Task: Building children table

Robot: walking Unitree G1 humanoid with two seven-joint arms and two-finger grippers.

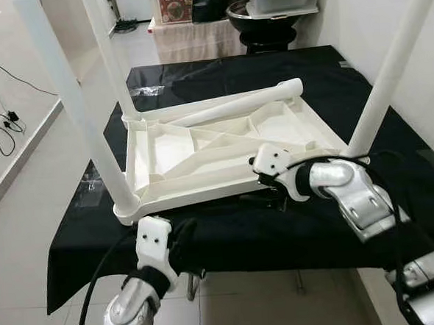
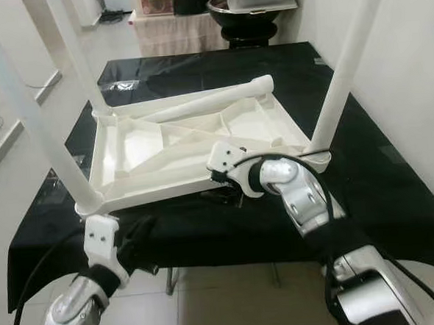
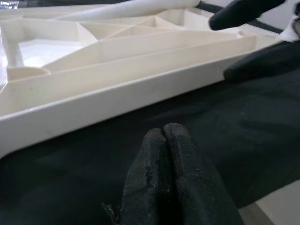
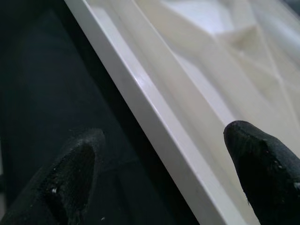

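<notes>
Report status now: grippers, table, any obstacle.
Left gripper shut, before tabletop. Right gripper open, straddling its near rim. Three legs up, loose leg lying inside.

Even, bright indoor light gives sharp head views, soft glare on the black desk (image 1: 330, 82) toward 12 o'clock, and blurred close-up fingers (image 4: 262, 164).

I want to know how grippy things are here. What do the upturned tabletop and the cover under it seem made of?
The tabletop looks like moulded white plastic: ribbed underside, smooth edge with a slight sheen. The black cover looks like matte fabric that drapes over the edge, with shiny patches, perhaps clear film.
</notes>
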